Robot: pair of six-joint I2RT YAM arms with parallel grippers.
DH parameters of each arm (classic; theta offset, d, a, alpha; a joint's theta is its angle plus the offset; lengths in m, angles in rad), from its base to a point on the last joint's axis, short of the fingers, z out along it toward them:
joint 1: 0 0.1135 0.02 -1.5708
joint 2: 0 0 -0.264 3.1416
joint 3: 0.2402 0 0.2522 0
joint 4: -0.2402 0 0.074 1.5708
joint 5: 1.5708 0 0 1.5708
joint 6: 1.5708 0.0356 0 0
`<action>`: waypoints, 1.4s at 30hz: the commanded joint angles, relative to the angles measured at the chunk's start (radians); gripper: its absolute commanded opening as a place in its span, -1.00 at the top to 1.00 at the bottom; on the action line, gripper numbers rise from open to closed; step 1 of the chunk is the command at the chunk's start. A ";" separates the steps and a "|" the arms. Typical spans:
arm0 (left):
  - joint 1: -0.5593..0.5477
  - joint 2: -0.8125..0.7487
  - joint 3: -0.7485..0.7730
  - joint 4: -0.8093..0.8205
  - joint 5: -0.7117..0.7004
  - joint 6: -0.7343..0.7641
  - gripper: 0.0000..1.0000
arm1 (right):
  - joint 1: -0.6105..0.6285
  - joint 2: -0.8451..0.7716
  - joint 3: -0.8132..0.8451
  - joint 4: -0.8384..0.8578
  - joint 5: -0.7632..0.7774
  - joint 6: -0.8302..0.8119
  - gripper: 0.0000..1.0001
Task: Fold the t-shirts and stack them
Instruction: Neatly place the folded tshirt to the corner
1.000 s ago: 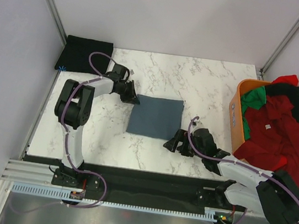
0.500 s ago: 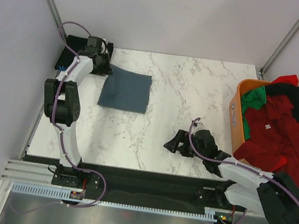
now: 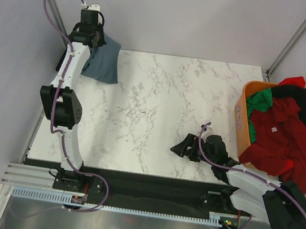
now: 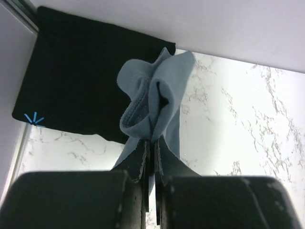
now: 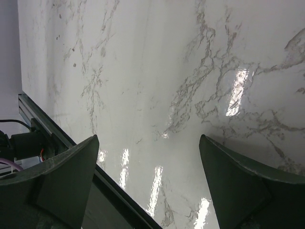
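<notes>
Aloft, left end effector (image 4: pixel 151 141) pinches blue-grey t-shirt (image 4: pixel 167 90) over black folded t-shirt (image 4: pixel 71 81)

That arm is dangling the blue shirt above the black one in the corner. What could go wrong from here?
1. The left gripper pinches only a bunched edge of the blue shirt, which hangs loosely, so its fold may fall open and land crumpled.
2. The black shirt lies at the corner of the table, so the blue one could land off-centre, partly on bare marble.

tee (image 3: pixel 105 62) above stack (image 4: pixel 81 71) far-L, basket (image 3: pixel 240 124) R
</notes>
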State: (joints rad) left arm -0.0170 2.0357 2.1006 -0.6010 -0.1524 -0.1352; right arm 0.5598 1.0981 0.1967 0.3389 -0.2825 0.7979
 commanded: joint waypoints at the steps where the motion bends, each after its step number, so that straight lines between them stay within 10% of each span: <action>1: 0.005 0.023 0.079 0.018 -0.059 0.066 0.96 | -0.017 0.005 -0.039 -0.034 -0.017 -0.008 -0.89; 42: 0.009 -0.052 0.164 0.199 -0.124 0.259 0.96 | -0.057 0.013 -0.063 0.014 -0.072 -0.003 -0.89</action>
State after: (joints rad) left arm -0.0105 2.0773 2.2005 -0.4988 -0.2409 0.0612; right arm 0.5064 1.0950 0.1577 0.4038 -0.3592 0.8066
